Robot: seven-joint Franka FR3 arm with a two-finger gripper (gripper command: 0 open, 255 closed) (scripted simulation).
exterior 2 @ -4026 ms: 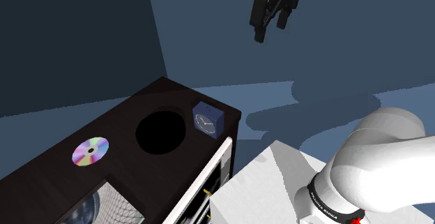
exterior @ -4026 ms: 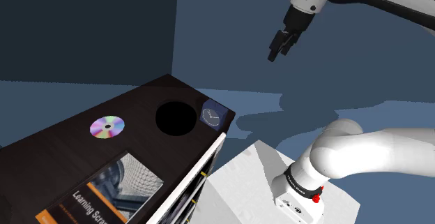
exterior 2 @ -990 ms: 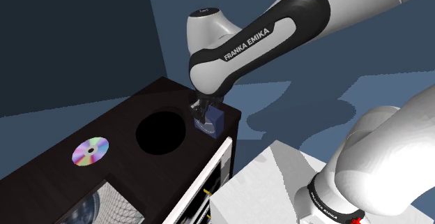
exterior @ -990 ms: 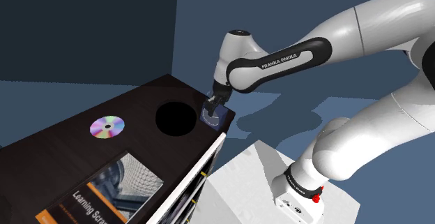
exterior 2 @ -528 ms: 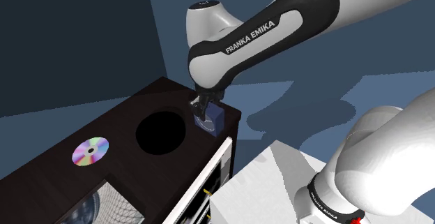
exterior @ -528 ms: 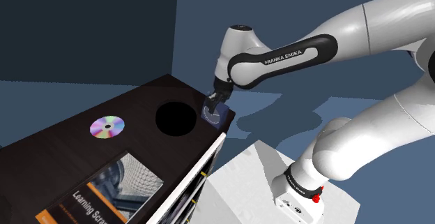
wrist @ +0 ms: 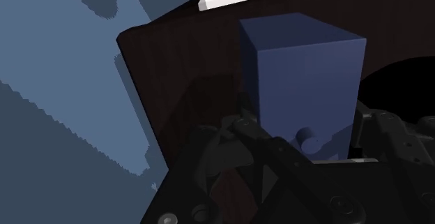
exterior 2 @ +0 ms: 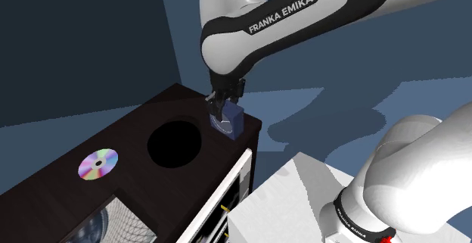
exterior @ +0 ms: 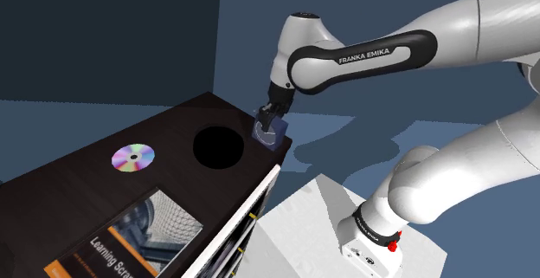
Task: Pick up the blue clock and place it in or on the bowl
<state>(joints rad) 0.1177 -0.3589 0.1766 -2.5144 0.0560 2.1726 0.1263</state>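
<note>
The blue clock [exterior: 268, 132] is a small blue cube with a white dial, and my gripper [exterior: 271, 120] is shut on it from above. It hangs just over the corner of the dark cabinet top [exterior: 169, 122], slightly tilted. The bowl [exterior: 217, 147] is a black round shape set on that top, right beside the clock towards the shoulder view's left. In the second exterior view the clock [exterior 2: 228, 123] sits under my gripper [exterior 2: 225, 110], a short way from the bowl [exterior 2: 174, 144]. The wrist view has the clock's plain blue back [wrist: 303, 69] clasped between my fingers [wrist: 245, 118].
A shiny CD [exterior: 132, 157] lies on the cabinet top beyond the bowl, and a book [exterior: 143, 231] lies nearer the front edge. Open shelves run down the cabinet's side. My white stand [exterior: 303, 224] is below the arm, and blue floor lies past the cabinet corner.
Four seconds ago my gripper hung open high above and the clock stood on the top. Over the last second the shut gripper has lifted the clock slightly.
</note>
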